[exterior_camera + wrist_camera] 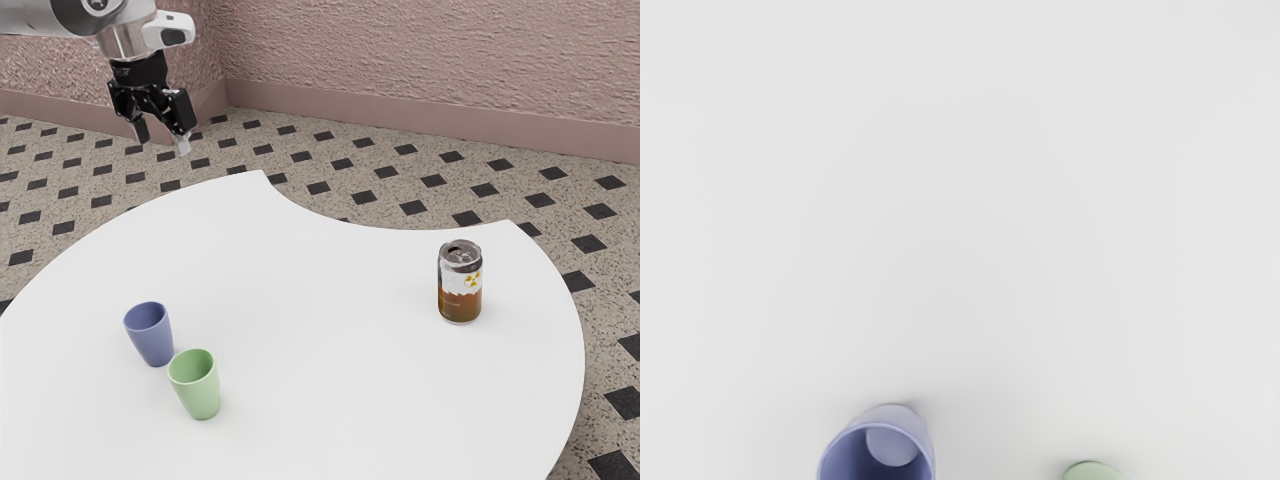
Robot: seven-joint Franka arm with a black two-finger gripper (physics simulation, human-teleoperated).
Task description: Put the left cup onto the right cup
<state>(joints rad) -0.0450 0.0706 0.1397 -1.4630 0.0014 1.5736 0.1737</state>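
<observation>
Green cup [194,383] w/ blue cup [148,333] just beside, open table [300,300] around — jaws spread, high nr far edge.

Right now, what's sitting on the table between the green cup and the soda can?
Nothing. In the exterior view, the stretch of white table between the green cup and the soda can is bare.

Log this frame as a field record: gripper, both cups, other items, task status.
gripper: black two-finger gripper, open, empty, raised high, far from both cups
left cup: blue tapered cup, upright on white round table
right cup: green tapered cup, upright, close beside the blue one, not touching
other: brown drink can, upright, toward the exterior view's right
status: stacking not yet begun
</observation>
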